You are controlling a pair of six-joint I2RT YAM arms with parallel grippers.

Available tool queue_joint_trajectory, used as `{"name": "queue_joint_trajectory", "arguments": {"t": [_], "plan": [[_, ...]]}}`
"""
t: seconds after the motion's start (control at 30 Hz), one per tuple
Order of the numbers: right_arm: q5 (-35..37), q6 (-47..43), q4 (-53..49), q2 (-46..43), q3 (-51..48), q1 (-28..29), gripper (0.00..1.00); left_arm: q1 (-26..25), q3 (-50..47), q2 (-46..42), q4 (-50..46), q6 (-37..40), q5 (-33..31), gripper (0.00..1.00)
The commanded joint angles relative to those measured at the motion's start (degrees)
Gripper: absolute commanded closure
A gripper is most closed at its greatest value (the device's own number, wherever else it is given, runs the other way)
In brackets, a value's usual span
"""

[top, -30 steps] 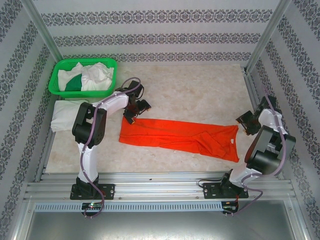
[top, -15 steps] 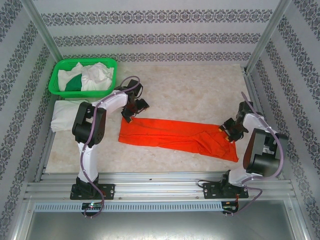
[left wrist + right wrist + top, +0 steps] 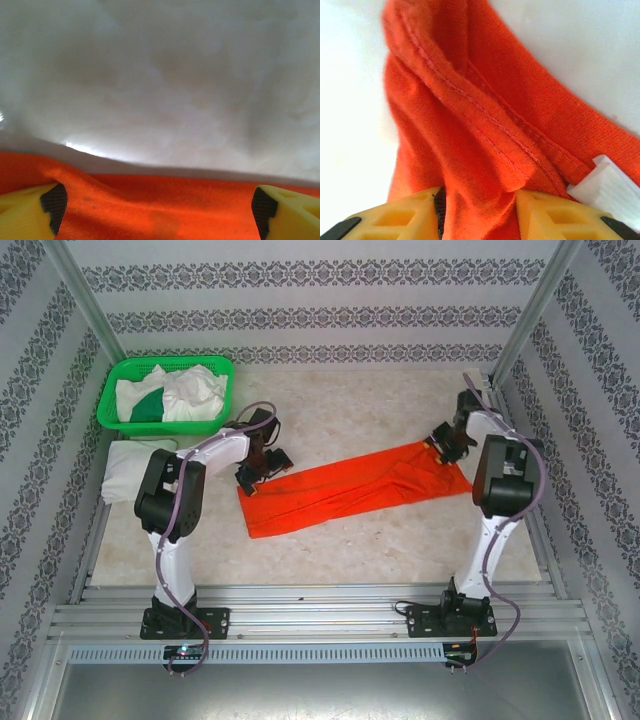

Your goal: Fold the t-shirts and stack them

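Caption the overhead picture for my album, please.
Left arm and right arm work opposite ends of an orange t-shirt on the table, green basket far left.

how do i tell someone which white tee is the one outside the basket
Start at the green basket in the far left corner of the table. Just on its near side, by the left edge, a white tee lies flat on the table. Unlike the crumpled tees inside the basket, it sits alone outside.

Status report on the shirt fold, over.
Left tool open, astride orange t-shirt edge. Right tool part open on its collar end. Green basket well apart.
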Motion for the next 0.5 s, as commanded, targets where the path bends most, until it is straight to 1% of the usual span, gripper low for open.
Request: {"name": "queue_joint_trajectory", "arguments": {"t": [0.0,0.13,0.2,0.27,0.33,0.37,0.43,0.47], "plan": [[0.62,1.38,-1.94,8.29,9.51,3.99,0.56,-0.90,-3.96,-3.26,-5.17,1.96,-2.86,0.03],[-2.68,1.76,-1.69,14.98,22.42,8.23,0.51,-1.03,-6.97,-7.90,-6.20,3.79,-5.38,0.02],[-3.81,0.34,-2.12,16.28,28.13,9.57,0.49,-1.01,-7.06,-10.21,-5.82,5.29,-6.67,0.02],[-3.71,-1.91,-3.36,15.57,31.99,10.31,0.47,-0.98,-6.23,-12.13,-5.05,7.06,-7.50,0.01],[-2.48,-4.15,-3.28,12.43,31.52,10.59,0.45,-0.97,-5.05,-13.35,-5.00,8.51,-9.25,0.00],[-1.14,-5.33,-2.73,9.90,29.67,10.53,0.45,-0.97,-4.70,-14.10,-4.90,9.26,-10.50,0.00],[0.92,-6.35,0.00,4.34,22.59,10.54,0.45,-0.81,-4.95,-15.22,-4.67,10.05,-12.74,0.00],[1.32,-5.90,2.16,1.30,17.11,10.49,0.45,-0.47,-5.45,-15.65,-4.27,10.50,-12.38,0.00]]}}
